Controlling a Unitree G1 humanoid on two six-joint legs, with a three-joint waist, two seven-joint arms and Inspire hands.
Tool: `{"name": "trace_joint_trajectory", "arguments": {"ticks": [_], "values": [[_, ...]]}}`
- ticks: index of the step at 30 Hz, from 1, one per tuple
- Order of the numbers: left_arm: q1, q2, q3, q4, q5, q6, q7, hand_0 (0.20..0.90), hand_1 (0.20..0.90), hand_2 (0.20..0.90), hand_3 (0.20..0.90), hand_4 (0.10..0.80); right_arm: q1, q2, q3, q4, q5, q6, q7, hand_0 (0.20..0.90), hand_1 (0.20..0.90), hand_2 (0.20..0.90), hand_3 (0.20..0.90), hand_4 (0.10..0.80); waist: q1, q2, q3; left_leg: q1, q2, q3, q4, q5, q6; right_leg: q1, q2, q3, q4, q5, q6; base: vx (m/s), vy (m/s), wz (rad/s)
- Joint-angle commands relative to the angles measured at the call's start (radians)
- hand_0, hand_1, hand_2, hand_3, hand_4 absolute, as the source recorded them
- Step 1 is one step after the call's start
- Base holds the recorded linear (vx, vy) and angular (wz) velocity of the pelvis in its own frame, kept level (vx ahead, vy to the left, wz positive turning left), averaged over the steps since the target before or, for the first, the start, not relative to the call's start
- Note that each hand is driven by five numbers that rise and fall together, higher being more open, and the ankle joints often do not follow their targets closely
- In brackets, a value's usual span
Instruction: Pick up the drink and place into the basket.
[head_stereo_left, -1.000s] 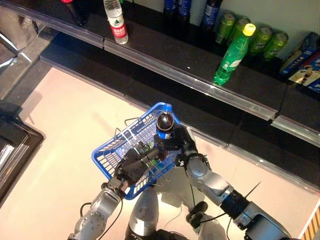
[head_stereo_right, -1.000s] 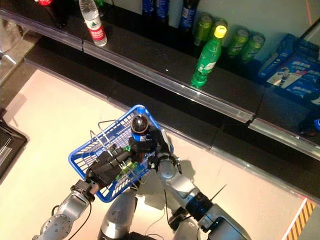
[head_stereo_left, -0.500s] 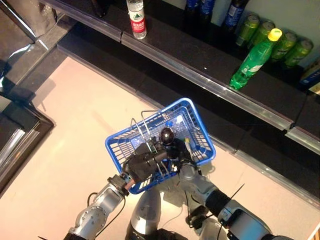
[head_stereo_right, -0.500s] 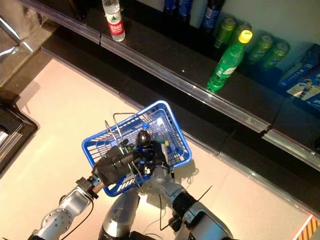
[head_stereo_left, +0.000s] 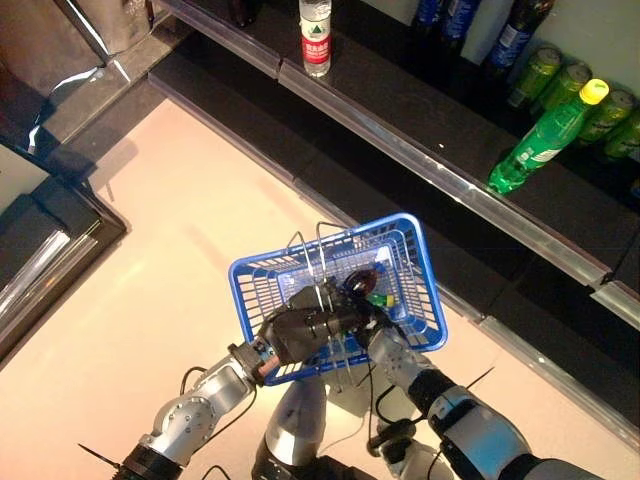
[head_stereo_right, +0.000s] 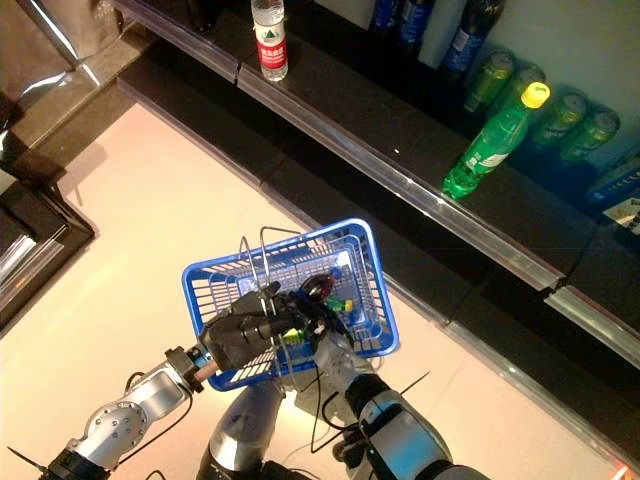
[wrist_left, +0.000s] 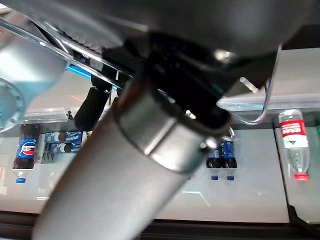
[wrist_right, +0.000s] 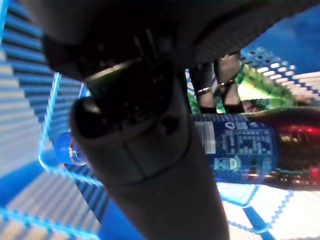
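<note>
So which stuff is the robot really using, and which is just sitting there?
Using: basket; cola bottle, lying down inside the basket; left hand on the wire handle; right hand by the bottle.

Just sitting on the shelf: water bottle; green bottle; green cans.

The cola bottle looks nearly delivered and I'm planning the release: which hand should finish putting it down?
The right hand: it is curled round the cola bottle inside the blue basket. The left hand is shut on the basket's wire handle.

Blue plastic basket (head_stereo_left: 425, 290), wire handles (head_stereo_left: 320, 238)
</note>
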Motion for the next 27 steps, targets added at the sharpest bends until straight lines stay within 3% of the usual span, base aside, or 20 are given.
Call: {"name": "trace_joint_trajectory", "arguments": {"ticks": [1, 2, 3, 4, 5, 17, 27], "values": [[-0.144, -0.165, -0.004, -0.442, -0.206, -0.073, -0.228, 0.3, 0.3, 0.3, 0.2, 0.1, -0.078, 0.087, -0.019, -0.009, 0.074, -0.049, 0.11, 0.3, 0.3, 0.3, 0.2, 0.1, 0.006, 0.05, -0.164, -0.088, -0.015, -0.011, 0.132, -0.019, 0.009, 0.018, 0.03, -0.023, -0.023, 0.079, -0.044, 0.056, 0.021, 0.08], [-0.139, -0.166, 0.011, -0.424, -0.226, -0.058, -0.199, 0.3, 0.3, 0.3, 0.2, 0.1, -0.081, 0.08, -0.043, 0.008, 0.082, -0.052, 0.119, 0.415, 0.415, 0.415, 0.335, 0.235, 0.006, 0.049, -0.167, -0.086, -0.014, -0.01, 0.13, -0.019, 0.01, 0.017, 0.028, -0.023, -0.019, 0.079, -0.044, 0.041, 0.014, 0.1], [-0.138, -0.167, 0.015, -0.42, -0.236, -0.054, -0.19, 0.3, 0.3, 0.3, 0.2, 0.1, -0.082, 0.079, -0.047, 0.011, 0.085, -0.052, 0.118, 0.469, 0.469, 0.469, 0.398, 0.298, 0.007, 0.049, -0.167, -0.085, -0.014, -0.009, 0.13, -0.019, 0.01, 0.017, 0.027, -0.022, -0.018, 0.079, -0.044, 0.051, 0.014, 0.11], [-0.134, -0.173, 0.019, -0.411, -0.245, -0.043, -0.181, 0.3, 0.3, 0.3, 0.2, 0.1, -0.078, 0.077, -0.055, 0.009, 0.084, -0.054, 0.114, 0.716, 0.716, 0.716, 0.686, 0.586, 0.006, 0.048, -0.168, -0.084, -0.014, -0.008, 0.13, -0.02, 0.01, 0.017, 0.026, -0.021, -0.017, 0.079, -0.044, 0.041, 0.003, 0.09], [-0.125, -0.183, 0.026, -0.401, -0.256, -0.029, -0.166, 0.3, 0.3, 0.3, 0.2, 0.1, -0.071, 0.078, -0.065, 0.009, 0.078, -0.06, 0.112, 0.9, 0.9, 0.9, 0.9, 0.8, 0.005, 0.046, -0.169, -0.083, -0.014, -0.008, 0.129, -0.021, 0.012, 0.016, 0.026, -0.019, -0.015, 0.077, -0.043, 0.044, 0.004, 0.06], [-0.068, -0.204, 0.048, -0.355, -0.202, -0.057, -0.198, 0.3, 0.3, 0.3, 0.2, 0.1, -0.019, 0.018, -0.094, -0.063, 0.06, -0.091, 0.133, 0.9, 0.9, 0.9, 0.9, 0.8, -0.018, 0.048, -0.159, -0.074, -0.007, 0.012, 0.117, -0.019, 0.017, -0.003, 0.022, -0.003, -0.004, 0.081, -0.038, 0.003, 0.0, 0.0], [0.022, -0.23, 0.09, -0.299, -0.097, -0.093, -0.234, 0.3, 0.3, 0.3, 0.2, 0.1, 0.159, -0.036, -0.016, -0.422, -0.035, -0.104, 0.15, 0.9, 0.9, 0.9, 0.9, 0.8, -0.057, 0.026, -0.145, -0.068, 0.003, 0.036, 0.092, -0.008, 0.018, -0.02, 0.029, 0.012, -0.013, 0.09, -0.034, -0.029, -0.007, 0.0]]}}
